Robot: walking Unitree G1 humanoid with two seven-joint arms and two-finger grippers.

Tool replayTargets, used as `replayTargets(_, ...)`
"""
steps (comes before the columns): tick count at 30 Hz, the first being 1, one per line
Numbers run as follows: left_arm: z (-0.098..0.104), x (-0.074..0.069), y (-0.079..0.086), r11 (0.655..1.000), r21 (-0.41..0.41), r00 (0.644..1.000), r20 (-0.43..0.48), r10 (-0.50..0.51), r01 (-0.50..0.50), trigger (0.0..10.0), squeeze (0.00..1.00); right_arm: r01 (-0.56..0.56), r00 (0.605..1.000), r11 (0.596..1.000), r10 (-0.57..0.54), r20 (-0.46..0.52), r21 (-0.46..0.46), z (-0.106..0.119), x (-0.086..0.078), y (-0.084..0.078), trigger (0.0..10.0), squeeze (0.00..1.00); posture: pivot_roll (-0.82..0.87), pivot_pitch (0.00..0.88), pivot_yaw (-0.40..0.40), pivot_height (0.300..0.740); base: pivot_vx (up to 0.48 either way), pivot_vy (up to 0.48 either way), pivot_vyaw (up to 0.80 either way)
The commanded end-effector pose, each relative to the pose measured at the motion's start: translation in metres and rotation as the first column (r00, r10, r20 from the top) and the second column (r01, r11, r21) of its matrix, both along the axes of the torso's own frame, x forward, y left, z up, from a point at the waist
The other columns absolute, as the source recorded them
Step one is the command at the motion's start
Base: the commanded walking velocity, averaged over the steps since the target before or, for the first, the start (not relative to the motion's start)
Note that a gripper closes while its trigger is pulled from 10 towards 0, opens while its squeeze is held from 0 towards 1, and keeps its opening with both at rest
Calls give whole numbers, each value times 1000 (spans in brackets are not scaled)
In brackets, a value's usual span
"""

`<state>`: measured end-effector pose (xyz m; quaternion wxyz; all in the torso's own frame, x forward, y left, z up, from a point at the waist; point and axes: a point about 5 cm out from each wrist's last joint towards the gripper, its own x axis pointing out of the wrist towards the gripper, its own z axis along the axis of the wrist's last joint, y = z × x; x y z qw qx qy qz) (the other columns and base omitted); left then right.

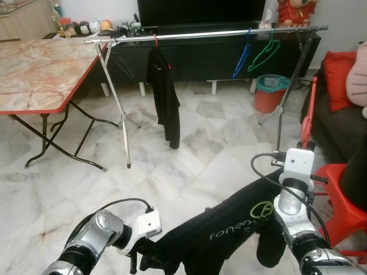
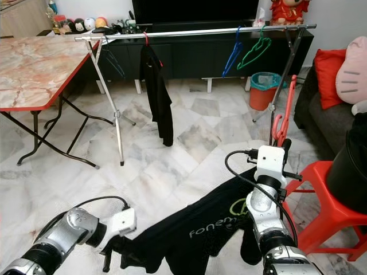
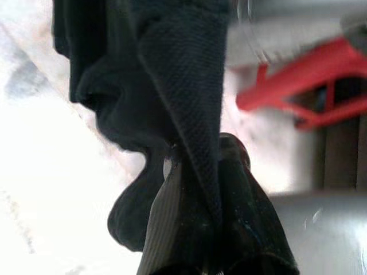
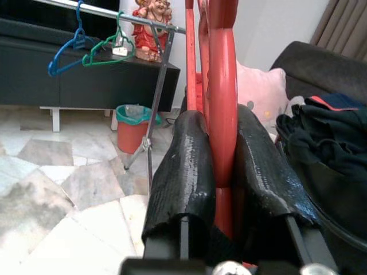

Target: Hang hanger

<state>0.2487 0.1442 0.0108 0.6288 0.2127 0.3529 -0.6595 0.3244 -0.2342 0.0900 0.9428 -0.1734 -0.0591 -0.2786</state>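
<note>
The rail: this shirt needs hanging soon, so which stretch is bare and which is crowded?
The rail is bare between the hung black shirt and the blue hanger. The far right end is crowded: blue and green hanger hang close together by the stand's leg.

A floor of pale grey-veined marble tiles [image 1: 189,149] is seen over the whole room, brightly lit. At 10 o'clock a folding table [image 1: 40,69] with a marble-pattern top and red edge is placed on black legs, and at 12 o'clock a long black TV cabinet [image 1: 195,54] is set against the white wall, with a dark screen [image 1: 200,11] on it. At 3 o'clock a dark sofa [image 1: 338,126] with a red cushion [image 1: 338,77] is found, and a red plastic stool [image 1: 344,212] at 4 o'clock.
</note>
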Motion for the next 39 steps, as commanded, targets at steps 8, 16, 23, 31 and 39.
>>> replayTargets(8,-35,-17,52,909,416,990,120,-68,12,10000,0,8,997,989,-18,71,148,27,17,-15,10000,0,-74,0,41,740,0,0,0)
replayTargets(16,-6,39,28,875,53,754,534,382,-481,10000,0,-157,904,933,267,-333,323,-23,20,14,10000,0,-79,0,31,740,0,0,0)
replayTargets(23,16,58,16,796,-201,627,519,581,-571,10000,0,-187,730,778,518,-445,600,-61,3,37,10000,0,-86,0,20,740,0,0,0)
replayTargets(31,19,60,3,778,-276,627,470,621,-564,10000,0,-109,720,715,536,-441,691,-64,0,34,10000,0,-98,0,15,740,0,0,0)
replayTargets(39,19,58,-1,763,-312,633,427,645,-566,10000,0,-119,622,685,616,-484,718,-67,-2,43,10000,0,-101,0,8,740,0,0,0)
